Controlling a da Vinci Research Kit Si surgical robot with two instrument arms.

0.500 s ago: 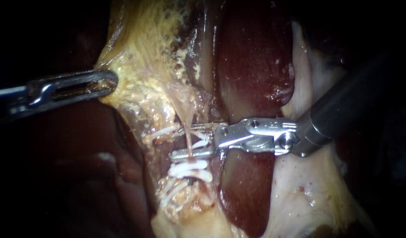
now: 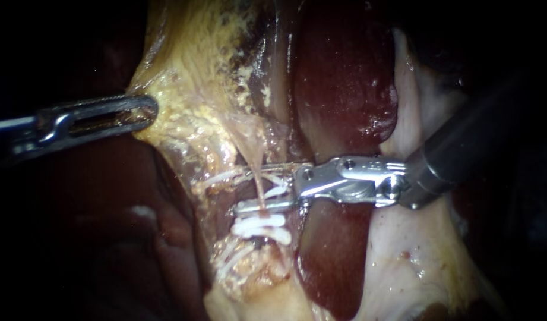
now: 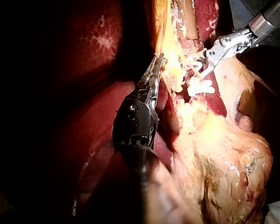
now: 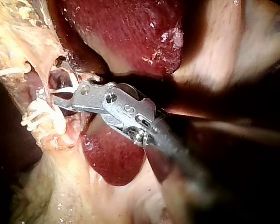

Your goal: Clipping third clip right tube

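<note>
Endoscope: the left instrument (image 2: 145, 110) has its jaws closed on the edge of the fat (image 2: 184, 83) and draws it sideways (my guess: to keep the tube stretched and exposed). The right instrument (image 2: 244, 190) comes in across the liver (image 2: 344, 77). Its jaws are wide, both behind the thin pink tube (image 2: 259, 187), and not yet squeezing it. Two white clips (image 2: 258, 227) sit just past the lower jaw, so this spot looks picked to land the next clip beside them without overlap. I can't be sure this is the right tube (probably).

Left wrist: the left instrument (image 3: 156, 70) has narrow jaws with fat pinched at the tips. The right instrument (image 3: 202, 65) is ahead of it, with its jaws next to the clips (image 3: 200, 87).

Right wrist: the right instrument (image 4: 60, 95) reaches in just beside the clips (image 4: 37, 116), with a gap showing between its jaws. The tube is hard to make out here. The next move calls for backing off to the right, jaws open, to line up again for a square close across the whole tube (risk: catching an existing clip, or only part of the tube).
</note>
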